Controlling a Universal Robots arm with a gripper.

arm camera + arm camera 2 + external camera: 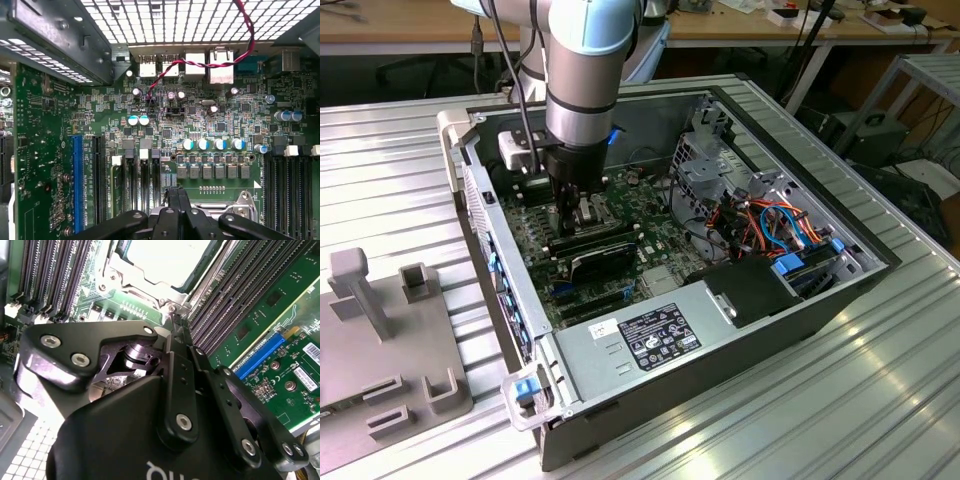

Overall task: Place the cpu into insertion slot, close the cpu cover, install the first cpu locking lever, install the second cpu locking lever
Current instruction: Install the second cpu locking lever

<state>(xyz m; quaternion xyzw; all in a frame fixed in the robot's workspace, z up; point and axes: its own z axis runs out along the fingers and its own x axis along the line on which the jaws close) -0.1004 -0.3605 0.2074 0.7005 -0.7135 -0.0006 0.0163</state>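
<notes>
Exterior view: the arm reaches down into an open computer case (760,330) lying on its side on a ribbed metal counter (400,150). The gripper (578,215) sits low over the green motherboard (535,235), near the middle of the board. A grey fixture block (380,330) lies on the counter at the exterior view's left, well apart from the case. The metal box at the near end of the case carries a black label (658,337) with white print and marks.

Second wrist view: the gripper (176,322) has its fingers drawn together to a narrow tip, with nothing visible between them. The tip is just beside the edge of the insertion slot (102,287); whether it is touching cannot be told. The cpu (165,257) lies flat in the slot with its pale metal top up. The cpu cover (131,274) lies down around it, its silvery frame bordering the chip. Long dark memory slots (45,275) run on both sides. A green card nearby bears white stickers (305,377) with fine print.

First wrist view: the gripper (175,195) points at the board edge of the socket. A blue card slot (78,185) and a twisted red-and-black wire (200,62) are visible; small white lettering is scattered over the board.
</notes>
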